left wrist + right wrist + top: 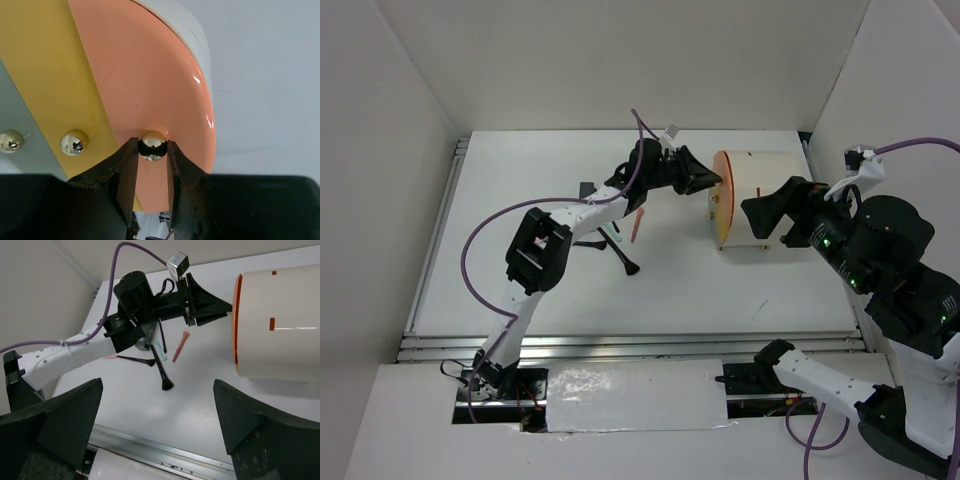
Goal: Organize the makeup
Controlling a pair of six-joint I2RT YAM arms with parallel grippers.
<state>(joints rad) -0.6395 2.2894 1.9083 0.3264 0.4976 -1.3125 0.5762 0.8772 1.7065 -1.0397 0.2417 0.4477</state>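
The makeup lies in a loose pile left of centre: a black brush (620, 255) (161, 367), a short orange-pink stick (638, 225) (180, 346), a dark grey tube (145, 342) and a pink-tipped black applicator (130, 359). My left gripper (713, 181) (152, 142) is at the orange face of the cream drum box (760, 200) (280, 325). Its fingers press on both sides of a gold knob (153, 147). My right gripper (770, 215) (160, 410) stands wide open beside the drum, with nothing between its fingers.
Two more gold knobs (74, 142) sit one on a yellow band and one on a grey part of the drum's face. A pale teal stick (159, 346) lies among the brushes. White walls close in the table (670, 300) at the back and sides; a metal rail (620, 345) runs along its near edge.
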